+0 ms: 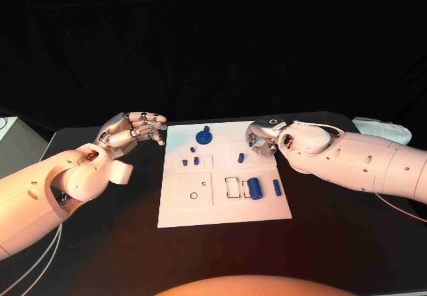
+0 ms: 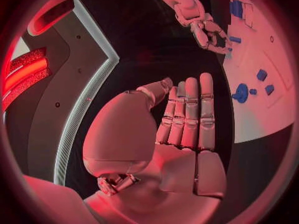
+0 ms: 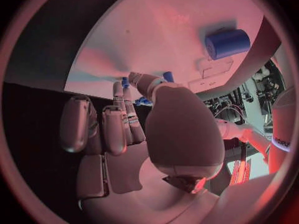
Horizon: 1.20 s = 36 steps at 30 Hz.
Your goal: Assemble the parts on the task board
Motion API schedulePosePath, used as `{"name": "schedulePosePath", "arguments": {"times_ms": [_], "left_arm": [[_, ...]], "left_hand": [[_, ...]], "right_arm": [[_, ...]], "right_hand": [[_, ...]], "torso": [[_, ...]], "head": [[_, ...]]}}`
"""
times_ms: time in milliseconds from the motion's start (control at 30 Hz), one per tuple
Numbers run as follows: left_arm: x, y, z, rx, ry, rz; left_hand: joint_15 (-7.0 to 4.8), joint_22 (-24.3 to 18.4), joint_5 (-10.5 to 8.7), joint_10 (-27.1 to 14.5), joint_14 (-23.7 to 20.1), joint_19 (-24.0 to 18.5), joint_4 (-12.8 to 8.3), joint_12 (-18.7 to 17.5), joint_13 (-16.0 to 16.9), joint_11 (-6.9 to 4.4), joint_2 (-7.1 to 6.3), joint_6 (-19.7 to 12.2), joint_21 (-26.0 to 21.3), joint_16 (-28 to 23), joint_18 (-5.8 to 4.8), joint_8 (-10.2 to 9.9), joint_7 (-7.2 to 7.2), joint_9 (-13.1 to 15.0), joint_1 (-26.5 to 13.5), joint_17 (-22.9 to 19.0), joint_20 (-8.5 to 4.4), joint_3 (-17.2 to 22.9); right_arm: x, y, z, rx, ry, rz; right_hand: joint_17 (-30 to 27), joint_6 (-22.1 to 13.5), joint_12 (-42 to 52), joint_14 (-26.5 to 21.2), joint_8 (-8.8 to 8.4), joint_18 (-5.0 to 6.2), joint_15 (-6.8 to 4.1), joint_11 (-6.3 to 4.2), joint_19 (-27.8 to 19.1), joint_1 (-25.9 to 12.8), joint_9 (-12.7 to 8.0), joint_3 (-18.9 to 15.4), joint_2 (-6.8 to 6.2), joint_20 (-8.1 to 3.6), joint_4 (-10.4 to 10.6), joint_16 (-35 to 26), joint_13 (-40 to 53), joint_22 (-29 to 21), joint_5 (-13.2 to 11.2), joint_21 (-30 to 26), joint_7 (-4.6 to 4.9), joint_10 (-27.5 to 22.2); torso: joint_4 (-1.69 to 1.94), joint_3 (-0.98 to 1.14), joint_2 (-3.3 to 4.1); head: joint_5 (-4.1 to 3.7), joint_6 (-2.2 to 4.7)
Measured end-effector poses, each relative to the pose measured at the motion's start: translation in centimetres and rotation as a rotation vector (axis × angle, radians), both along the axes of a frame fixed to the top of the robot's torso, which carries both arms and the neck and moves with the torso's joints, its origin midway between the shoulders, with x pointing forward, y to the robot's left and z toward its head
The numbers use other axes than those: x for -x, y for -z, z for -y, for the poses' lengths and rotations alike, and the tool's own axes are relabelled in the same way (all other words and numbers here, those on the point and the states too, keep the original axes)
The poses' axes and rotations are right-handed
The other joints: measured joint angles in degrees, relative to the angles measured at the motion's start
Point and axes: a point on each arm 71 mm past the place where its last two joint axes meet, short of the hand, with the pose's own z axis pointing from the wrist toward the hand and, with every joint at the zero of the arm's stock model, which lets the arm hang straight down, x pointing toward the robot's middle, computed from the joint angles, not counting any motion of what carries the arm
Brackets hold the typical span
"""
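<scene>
Between your two sets of fingers lies the task board [image 1: 223,209] on the black surface [image 1: 338,246], with blue parts [image 1: 255,187] spread across it. Your left hand [image 1: 133,131] hovers off the board's edge, fingers curled together around nothing, likely waiting. Your right hand [image 1: 264,137] hangs over the board's far corner near a small peg [image 1: 240,158]; fingers loosely bent, holding another small peg.

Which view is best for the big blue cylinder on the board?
Right wrist view: the big blue cylinder looms close above the right hand, its round end face plain. Head view shows it small but whole, lying on the task board. In the left wrist view it is a tiny shape at the rim.
</scene>
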Motion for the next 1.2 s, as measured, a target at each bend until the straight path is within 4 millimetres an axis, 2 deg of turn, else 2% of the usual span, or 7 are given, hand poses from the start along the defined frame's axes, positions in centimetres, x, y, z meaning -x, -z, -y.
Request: {"name": "schedulePosePath", "arguments": {"times_ms": [67,233,833,1067,1133,1200], "left_arm": [[0.02,-0.01,0.04,0.001,0.001,0.000],[0.03,-0.03,0.05,0.001,0.001,0.000],[0.06,-0.05,0.13,0.001,0.002,-0.001],[0.08,-0.08,0.19,0.002,0.004,-0.002],[0.09,-0.09,0.22,0.002,0.005,-0.002],[0.11,-0.10,0.24,0.002,0.005,-0.002]], "left_hand": [[0.00,0.00,0.00,0.00,0.00,0.00,0.00,-0.14,-0.04,0.00,0.00,-0.29,-0.23,-0.25,0.00,-0.05,0.29,-0.06,0.00,0.00,0.00,0.00],[0.20,-0.06,0.00,0.00,0.20,0.00,0.00,-0.47,-0.04,0.00,0.00,-0.29,-0.23,-0.25,0.00,-0.05,0.29,-0.12,0.00,0.00,0.00,0.00],[0.21,-0.11,0.00,-0.22,0.20,-0.01,-0.16,-0.82,-0.10,0.22,-0.23,-0.49,-0.23,-0.47,0.00,-0.53,0.48,-0.24,0.23,0.01,0.00,-0.16],[0.21,-0.16,0.00,-0.22,0.20,-0.01,-0.16,-0.82,-0.10,0.22,-0.23,-0.70,-0.23,-0.47,0.00,-0.53,0.69,-0.23,0.23,0.01,0.00,-0.15],[0.21,-0.17,0.00,-0.22,0.20,-0.01,-0.16,-0.82,-0.10,0.22,-0.23,-0.70,-0.23,-0.47,0.00,-0.53,0.69,-0.23,0.23,0.01,0.00,-0.15],[0.21,-0.16,0.00,-0.22,0.20,-0.01,-0.16,-0.89,-0.11,0.22,-0.23,-0.70,-0.23,-0.56,0.00,-0.53,0.69,-0.23,0.23,0.01,0.00,-0.15]], "right_arm": [[-0.04,0.09,-0.01,-0.002,0.001,0.002],[-0.09,0.25,-0.08,-0.007,0.003,0.007],[-0.26,0.72,-0.42,-0.009,0.010,0.009],[-0.43,0.77,-0.53,-0.008,0.014,0.009],[-0.46,0.76,-0.56,-0.008,0.014,0.009],[-0.47,0.78,-0.61,-0.007,0.014,0.010]], "right_hand": [[-0.07,0.55,-0.26,0.00,0.00,0.00,0.00,-0.11,0.00,-0.04,0.00,0.47,0.84,0.00,0.23,0.00,-0.39,0.00,0.33,0.00,-0.10,0.13],[-0.23,0.80,-1.58,0.00,0.00,0.00,0.00,-0.14,0.00,-0.07,-0.06,1.83,1.27,0.00,-0.08,0.00,-1.72,0.00,-0.67,-0.23,-0.16,0.48],[-0.34,0.90,-2.01,0.00,0.00,0.00,-0.01,-0.15,0.00,-0.07,-0.33,2.44,1.27,-0.01,-0.08,0.00,-2.64,-0.02,-1.34,-0.22,-0.26,0.89],[-0.34,1.87,-2.22,-0.22,0.00,0.00,-0.22,-0.39,0.00,-0.05,-0.22,3.25,1.28,0.00,-0.89,0.00,-3.27,-0.02,-1.34,-0.22,-0.40,1.98],[-0.34,2.54,-2.23,-0.21,0.00,0.00,-0.22,-0.45,0.00,0.32,-0.08,3.60,1.65,-0.01,-1.24,0.00,-3.56,-0.02,-1.10,-0.22,-0.49,2.84],[-0.34,3.01,-2.45,-0.21,0.44,0.00,-0.22,-0.46,0.00,0.33,0.07,4.04,1.66,-0.01,-1.67,0.00,-3.83,-0.03,-1.01,-0.22,-0.56,3.69]], "torso": [[0.00,-0.01,-0.01],[0.01,-0.02,-0.04],[0.00,-0.03,-0.05],[0.02,-0.03,-0.03],[0.02,-0.03,-0.03],[0.01,-0.02,-0.03]], "head": [[-0.01,-0.02],[-0.01,-0.05],[-0.33,-0.16],[-0.41,-0.22],[-0.37,-0.29],[-0.36,-0.38]]}}
